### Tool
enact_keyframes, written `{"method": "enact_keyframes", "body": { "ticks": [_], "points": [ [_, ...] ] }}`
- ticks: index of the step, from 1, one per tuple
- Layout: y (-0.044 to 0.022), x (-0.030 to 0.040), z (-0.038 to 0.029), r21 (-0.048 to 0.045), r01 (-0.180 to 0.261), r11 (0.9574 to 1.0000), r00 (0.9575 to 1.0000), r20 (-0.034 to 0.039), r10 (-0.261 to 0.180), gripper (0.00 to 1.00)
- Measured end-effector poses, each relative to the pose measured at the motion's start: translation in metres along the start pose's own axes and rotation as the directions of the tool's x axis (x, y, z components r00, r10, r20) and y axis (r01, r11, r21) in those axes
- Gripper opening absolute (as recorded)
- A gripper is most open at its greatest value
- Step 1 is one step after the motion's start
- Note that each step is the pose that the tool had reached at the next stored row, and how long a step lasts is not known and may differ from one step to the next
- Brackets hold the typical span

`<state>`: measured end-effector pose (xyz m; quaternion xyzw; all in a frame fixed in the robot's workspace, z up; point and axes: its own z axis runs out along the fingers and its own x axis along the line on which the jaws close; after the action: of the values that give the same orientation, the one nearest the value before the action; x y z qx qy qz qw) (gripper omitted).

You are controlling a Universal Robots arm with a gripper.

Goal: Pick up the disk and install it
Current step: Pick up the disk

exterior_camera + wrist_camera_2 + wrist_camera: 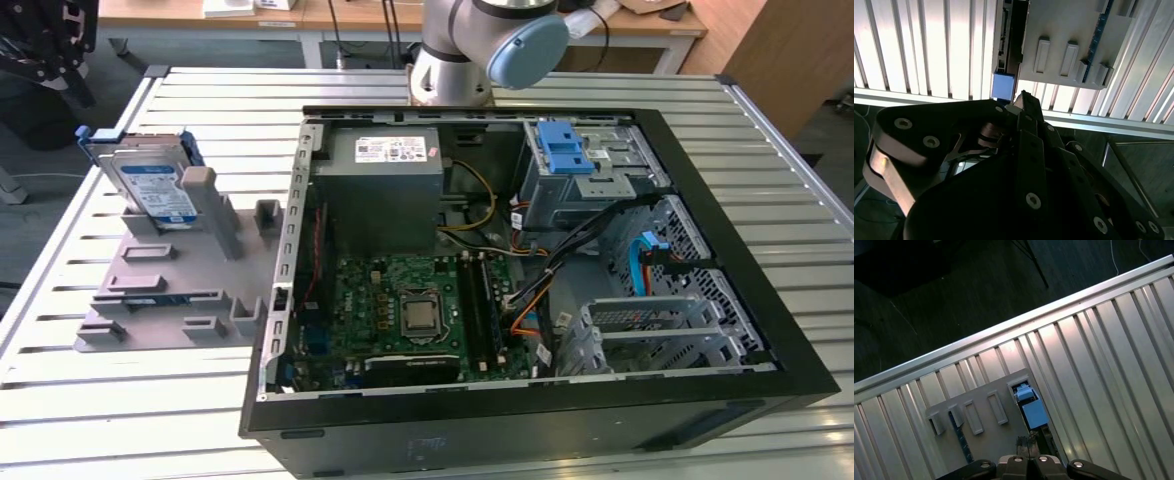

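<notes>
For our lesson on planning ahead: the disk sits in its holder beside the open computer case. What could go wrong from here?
1. The disk stands on edge in the grey holder, so an off-centre grab might tip or jam it.
2. Cables cross the inside of the open case, and the disk could snag on them going in.

I have a slatted metal table (134, 420) carrying two things. An open black computer case (534, 440) lies on its side over much of the surface. Just beside the case, on the exterior view's left, a grey holder plate (150, 285) lies flat on the slats. In the first wrist view that plate (994, 445) sits near the table's edge rail (1004, 335).
</notes>
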<state>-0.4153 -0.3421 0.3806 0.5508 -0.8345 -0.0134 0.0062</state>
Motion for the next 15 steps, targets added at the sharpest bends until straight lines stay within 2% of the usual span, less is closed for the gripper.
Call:
{"method": "enact_keyframes", "body": {
  "ticks": [15],
  "points": [
    [0.0,0.0,0.0,0.0,0.009,1.0,1.0,-0.0002,-0.009,0.11]
  ]
}}
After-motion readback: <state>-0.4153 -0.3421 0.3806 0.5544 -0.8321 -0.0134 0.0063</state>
